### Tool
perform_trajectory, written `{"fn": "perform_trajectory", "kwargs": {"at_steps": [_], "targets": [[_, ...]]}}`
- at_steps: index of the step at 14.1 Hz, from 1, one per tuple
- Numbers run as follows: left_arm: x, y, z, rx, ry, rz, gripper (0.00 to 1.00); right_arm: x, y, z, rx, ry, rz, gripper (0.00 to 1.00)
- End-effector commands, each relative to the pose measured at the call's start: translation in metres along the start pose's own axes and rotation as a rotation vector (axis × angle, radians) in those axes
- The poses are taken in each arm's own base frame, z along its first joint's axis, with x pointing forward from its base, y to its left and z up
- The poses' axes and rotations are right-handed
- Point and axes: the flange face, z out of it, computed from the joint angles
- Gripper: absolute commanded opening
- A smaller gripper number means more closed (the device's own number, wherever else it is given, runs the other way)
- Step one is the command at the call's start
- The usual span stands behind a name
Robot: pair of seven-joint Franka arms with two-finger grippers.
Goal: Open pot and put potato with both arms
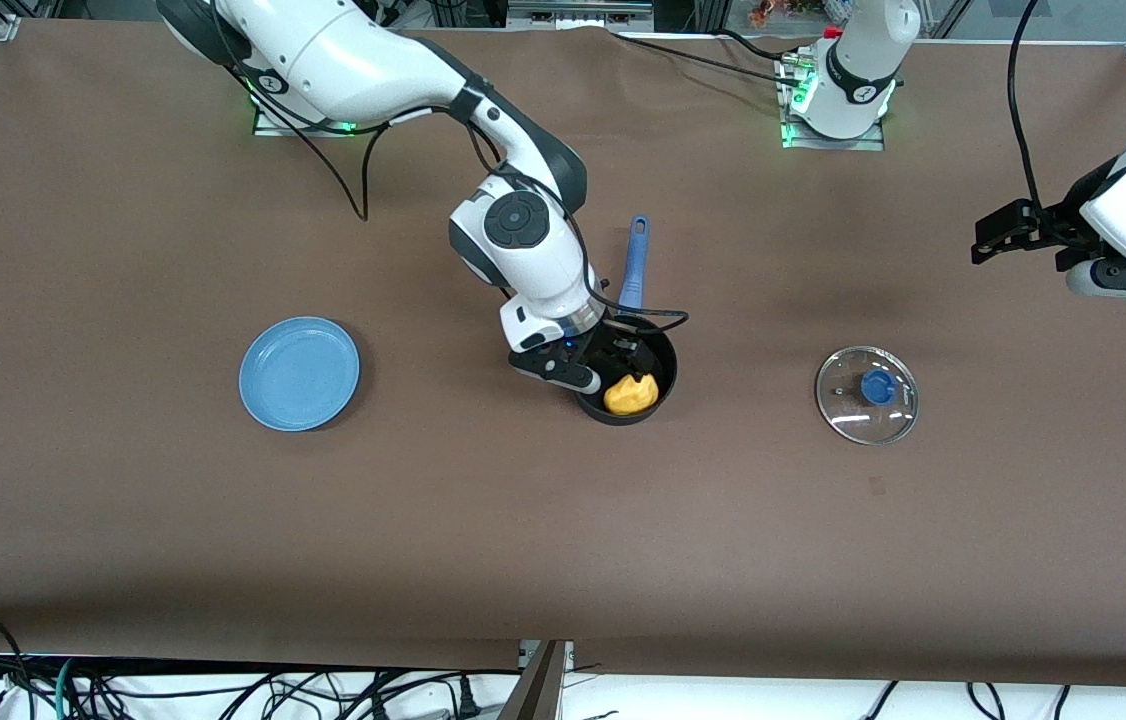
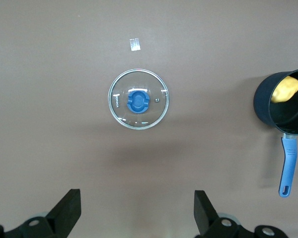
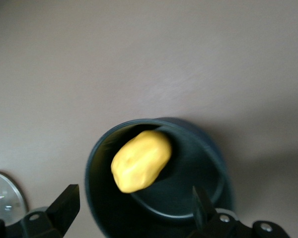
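Observation:
The black pot (image 1: 669, 368) stands open mid-table, its blue handle (image 1: 634, 262) pointing toward the robots' bases. The yellow potato (image 1: 631, 394) lies inside it, against the wall nearer the front camera. My right gripper (image 1: 598, 360) hangs open just over the pot and touches nothing. In the right wrist view its jaws (image 3: 134, 208) stand wide, one outside the pot's rim and the other over the pot, with the potato (image 3: 140, 160) loose inside. The glass lid (image 1: 867, 394) with its blue knob lies flat on the table toward the left arm's end. My left gripper (image 1: 1001, 235) is open and empty, raised over the table near the lid (image 2: 138, 99).
A flat blue plate (image 1: 299, 372) lies toward the right arm's end of the table. A small bit of tape (image 2: 134, 44) lies on the brown cloth near the lid. The left wrist view also shows the pot (image 2: 262, 105) and the potato (image 2: 284, 89).

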Motion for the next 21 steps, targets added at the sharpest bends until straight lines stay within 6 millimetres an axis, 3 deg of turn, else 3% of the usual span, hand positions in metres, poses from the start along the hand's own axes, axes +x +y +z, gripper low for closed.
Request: {"fn": "perform_trajectory", "kwargs": {"at_steps": [1,2,5,8,11,14,16,18,21], "targets": [[-0.006,0.002,-0.007,0.004,0.001,-0.001,1.00,0.038,0.022,-0.069,-0.141,0.003,-0.158,1.00],[-0.006,0.003,-0.007,0.004,0.001,0.000,1.00,0.053,0.039,-0.081,-0.215,-0.031,-0.225,1.00],[-0.006,0.004,-0.007,0.005,0.003,0.002,1.00,0.113,0.104,-0.142,-0.373,-0.143,-0.361,1.00],[-0.006,0.005,-0.011,0.005,0.010,0.005,1.00,0.149,0.158,-0.208,-0.404,-0.171,-0.428,1.00],[-0.006,0.008,-0.011,0.005,0.008,0.010,1.00,0.149,0.194,-0.285,-0.407,-0.125,-0.479,1.00],[-0.006,0.010,-0.010,0.006,0.005,0.014,1.00,0.136,0.216,-0.339,-0.428,-0.103,-0.446,1.00],[-0.007,0.012,-0.010,0.006,-0.003,0.014,1.00,0.131,0.232,-0.391,-0.424,-0.063,-0.422,1.00],[-0.007,0.014,-0.010,0.007,-0.003,0.017,1.00,0.137,0.247,-0.417,-0.417,-0.027,-0.391,1.00],[-0.007,0.014,-0.009,0.006,-0.004,0.017,1.00,0.157,0.285,-0.426,-0.400,-0.102,-0.443,1.00]]}}
